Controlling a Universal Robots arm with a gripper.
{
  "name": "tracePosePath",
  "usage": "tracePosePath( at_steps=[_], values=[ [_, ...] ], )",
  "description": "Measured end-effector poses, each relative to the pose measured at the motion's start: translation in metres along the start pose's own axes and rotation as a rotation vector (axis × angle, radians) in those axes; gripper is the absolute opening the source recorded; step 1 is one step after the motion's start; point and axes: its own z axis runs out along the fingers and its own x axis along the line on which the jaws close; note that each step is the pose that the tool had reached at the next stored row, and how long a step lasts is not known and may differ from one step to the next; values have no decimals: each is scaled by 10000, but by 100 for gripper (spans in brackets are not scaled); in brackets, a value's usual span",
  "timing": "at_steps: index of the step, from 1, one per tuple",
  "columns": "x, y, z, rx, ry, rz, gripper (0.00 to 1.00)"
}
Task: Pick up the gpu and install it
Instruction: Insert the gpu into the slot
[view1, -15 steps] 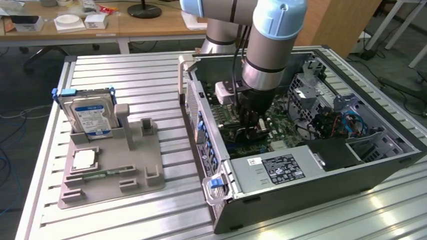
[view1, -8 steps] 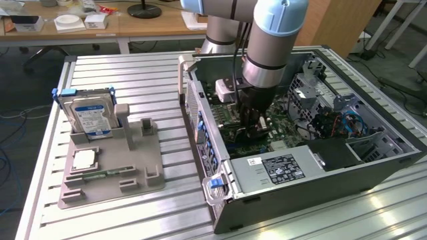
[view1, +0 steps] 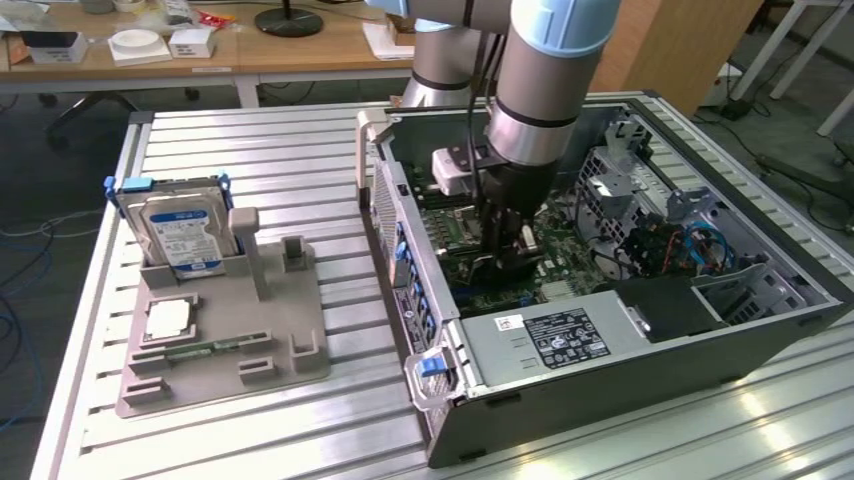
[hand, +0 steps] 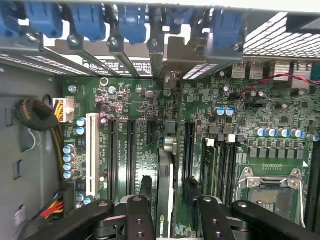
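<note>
We are at the install step: the pincer is down inside the open computer case, part open around the gpu, which we see edge-on between its fingers, standing just over the motherboard among the long slots. By our judgement the card must stay upright and line up with its slot and the rear bracket opening. On the worktop, the grey holder keeps the hard drive and a green memory stick
</note>
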Motion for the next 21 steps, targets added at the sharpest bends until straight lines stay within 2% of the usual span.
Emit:
tracePosePath(
  at_steps=[8, 11, 16, 18, 19, 21],
  values=[
    [-1, -5, -155, -1, 1, 1, 40],
    [-1, -6, -171, 0, 1, 1, 40],
    [-2, -10, -270, 0, -1, 0, 40],
    [-2, -10, -273, 1, -2, 1, 40],
    [-2, -10, -273, 1, -3, 1, 38],
    [-2, -10, -273, 1, -2, 0, 26]
  ],
)
